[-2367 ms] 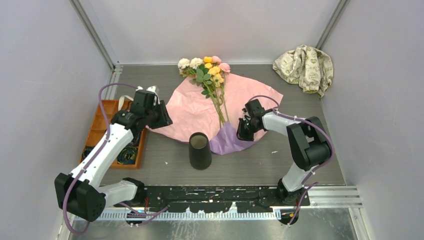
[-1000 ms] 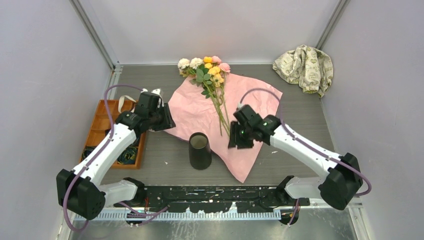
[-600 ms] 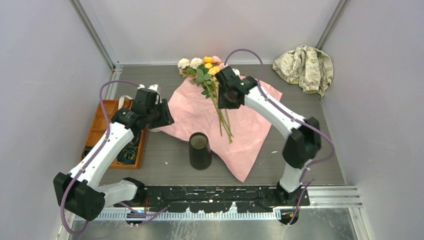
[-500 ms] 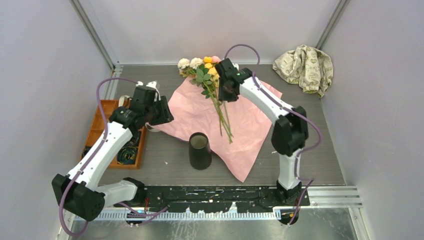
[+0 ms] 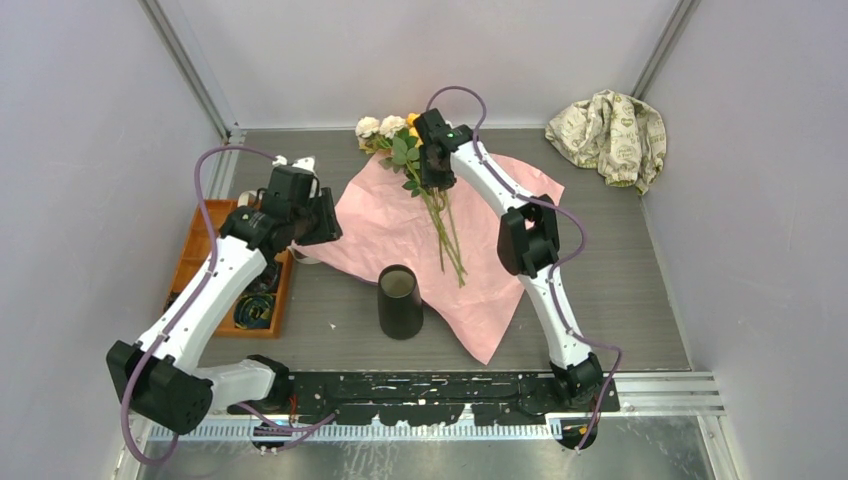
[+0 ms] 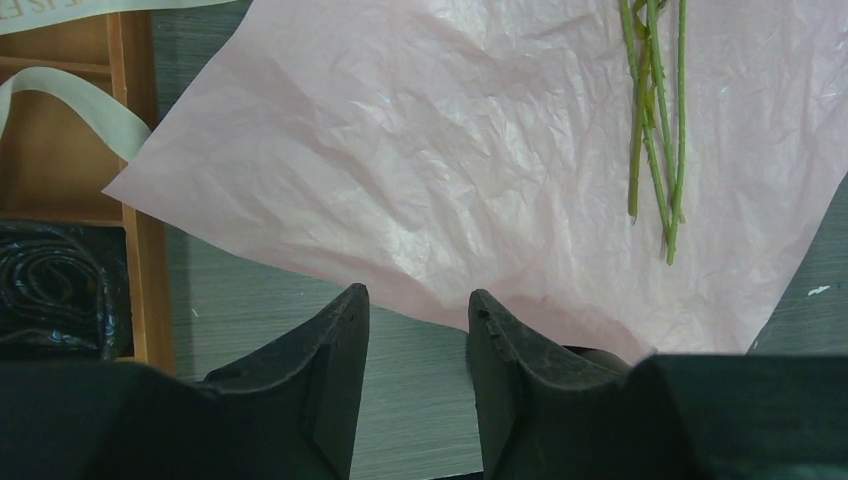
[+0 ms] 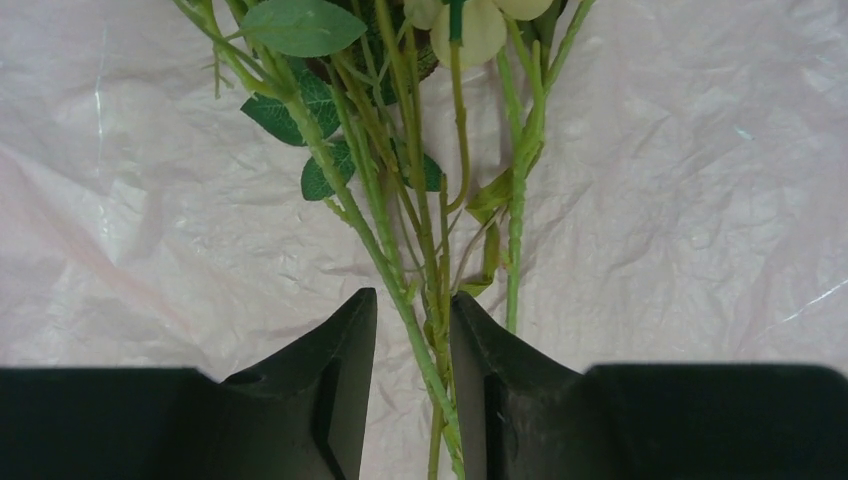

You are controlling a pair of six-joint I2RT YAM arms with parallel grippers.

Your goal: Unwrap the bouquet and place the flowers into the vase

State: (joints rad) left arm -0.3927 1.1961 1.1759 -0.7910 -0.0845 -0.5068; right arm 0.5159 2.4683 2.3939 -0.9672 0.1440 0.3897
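Top external view: the flowers (image 5: 441, 215) lay loose on the spread pink paper (image 5: 375, 225), with their blooms at its far edge. The vase (image 5: 400, 300) stood upright at the paper's near edge. The right gripper (image 7: 413, 300) hung over the far part of the paper, jaws partly apart with stems running between them, not pinched. The left gripper (image 6: 417, 300) hovered at the paper's near left edge, jaws apart, holding nothing.

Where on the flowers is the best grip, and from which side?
Probably the flowers at their bunched stems just below the leaves, from above, jaws astride: they lie flat on the pink wrapping paper, stems closest together there.
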